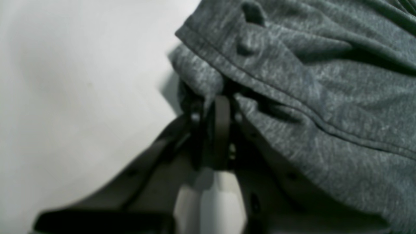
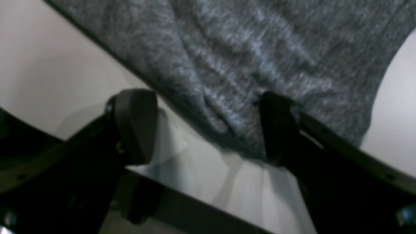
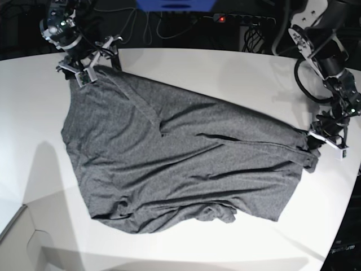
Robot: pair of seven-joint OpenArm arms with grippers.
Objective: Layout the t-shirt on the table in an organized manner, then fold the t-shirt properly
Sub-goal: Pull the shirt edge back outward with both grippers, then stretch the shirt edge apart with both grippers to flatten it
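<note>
The dark grey t-shirt [image 3: 180, 164] lies spread and creased across the white table [image 3: 225, 73], stretched from the far left corner to the right edge. My left gripper [image 3: 316, 145] is at the shirt's right end. In the left wrist view the left gripper [image 1: 216, 104] is shut on a bunched edge of the t-shirt [image 1: 325, 81] beside a stitched hem. My right gripper [image 3: 84, 70] is at the shirt's far left corner. In the right wrist view the right gripper [image 2: 208, 130] stands open, its fingers [image 2: 136, 126] either side of a fold of the t-shirt [image 2: 243, 48], well above the table [image 2: 48, 65].
Cables and a power strip [image 3: 242, 20] lie behind the table's far edge. The table's curved front edge [image 3: 316, 257] runs close to the shirt's lower right. A lower surface [image 3: 17, 237] shows past the front left corner.
</note>
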